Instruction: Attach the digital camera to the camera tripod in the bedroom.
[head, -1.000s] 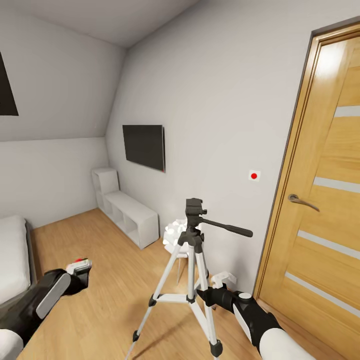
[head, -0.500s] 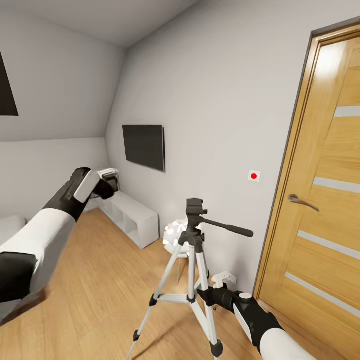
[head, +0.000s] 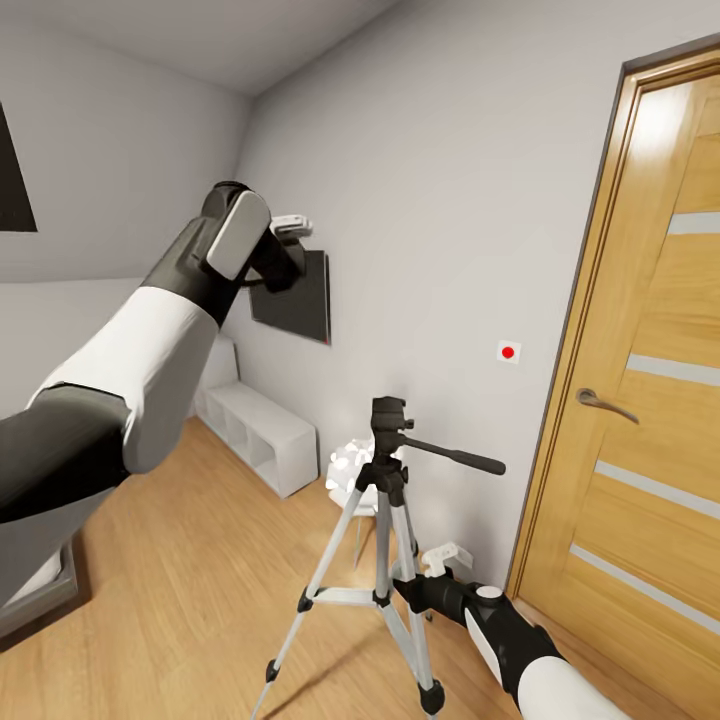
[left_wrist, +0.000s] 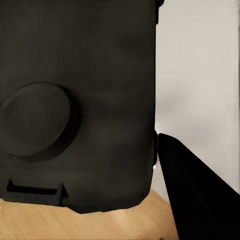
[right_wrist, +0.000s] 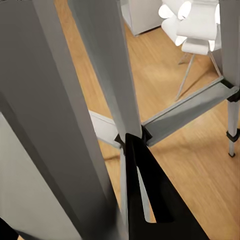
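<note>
The camera tripod (head: 385, 480) stands on the wood floor near the wall, with silver legs and a black head whose pan handle points right. My left gripper (head: 290, 225) is raised high in front of the wall TV, well above and left of the tripod head. It is shut on the digital camera (left_wrist: 75, 100), whose black body with a round disc looms in the left wrist view beside one black finger (left_wrist: 200, 200). My right gripper (head: 445, 557) sits low against a tripod leg (right_wrist: 105, 65), with one finger (right_wrist: 147, 200) pressed to it.
A wooden door (head: 650, 400) fills the right side, with a red-dot wall switch (head: 509, 351) beside it. The TV (head: 310, 300) hangs on the wall above a low white shelf unit (head: 255, 425). A white ornament (head: 350, 465) stands behind the tripod. A bed corner (head: 40, 590) is at far left.
My left arm has swung up from near the floor to in front of the TV, carrying the camera. The right arm and the tripod have stayed put.
</note>
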